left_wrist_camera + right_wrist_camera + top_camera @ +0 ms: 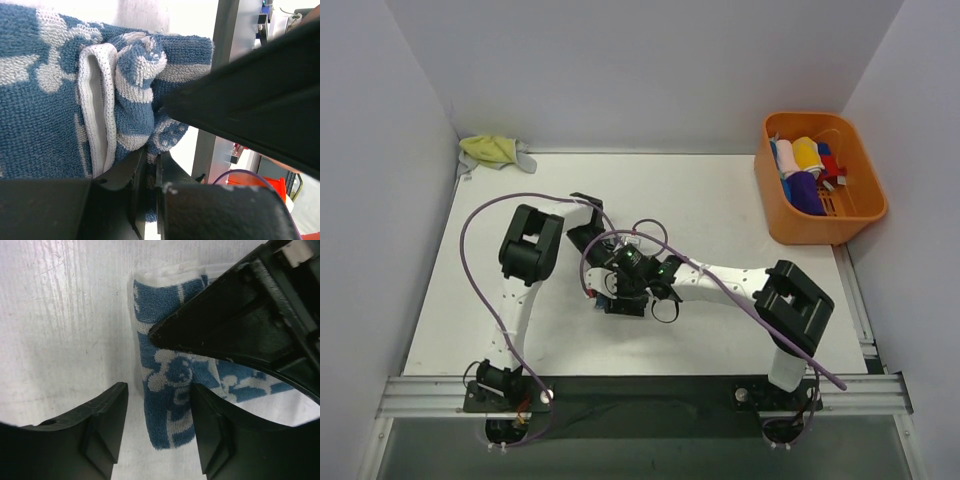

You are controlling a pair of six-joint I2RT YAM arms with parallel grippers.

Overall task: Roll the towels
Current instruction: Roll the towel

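The blue-and-white patterned towel lies partly rolled on the white table, mostly hidden under both grippers in the top view. My left gripper is shut on a bunched fold at the towel's end. My right gripper is open, pointing down over the towel's other end. The cloth sits between its fingers, close to the right finger and apart from the left one. The pale yellow-green towel lies crumpled in the far left corner, away from both grippers.
An orange basket with several rolled coloured cloths stands at the far right. White walls enclose the table on three sides. Purple cables loop over both arms. The two wrists crowd together at mid-table.
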